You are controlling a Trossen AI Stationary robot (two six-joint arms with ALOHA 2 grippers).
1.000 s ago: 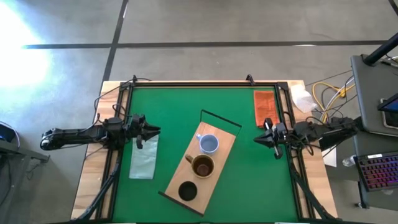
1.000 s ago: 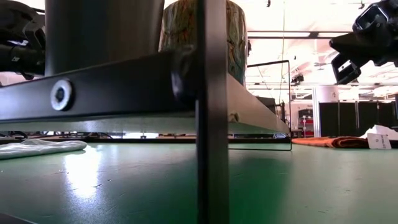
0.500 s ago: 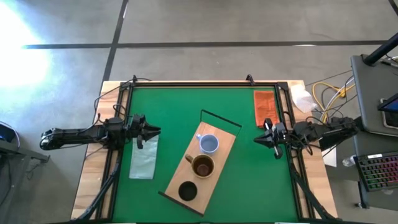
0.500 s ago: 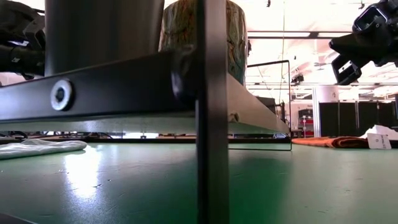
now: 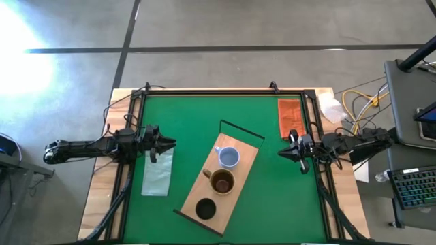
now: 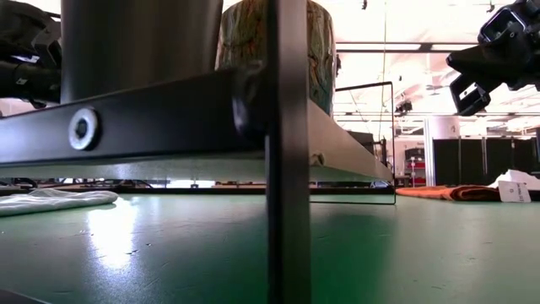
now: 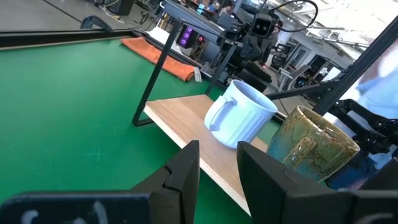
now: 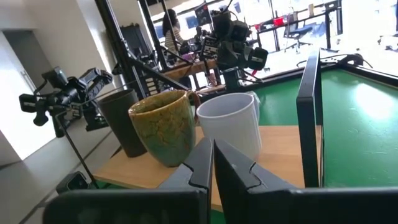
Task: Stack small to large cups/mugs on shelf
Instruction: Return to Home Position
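Note:
The light-wood shelf (image 5: 235, 170) lies slantwise on the green table. On it, in a row, stand the pale blue-white mug (image 5: 228, 157), the brown glazed mug (image 5: 222, 182) and the dark cup (image 5: 206, 208), each upright on its base. My left gripper (image 5: 170, 143) hovers left of the shelf. It is slightly open and empty, and points at the mugs (image 7: 244, 118). My right gripper (image 5: 281, 154) hovers right of the shelf, shut and empty. Its wrist view shows all three vessels (image 8: 168, 127).
A pale green cloth (image 5: 158, 170) lies under the left gripper. An orange cloth (image 5: 289, 117) lies at the far right. A thin dark frame (image 5: 242, 131) rises at the shelf's far end. In the low view the shelf's dark edge and post (image 6: 287, 169) fill the foreground.

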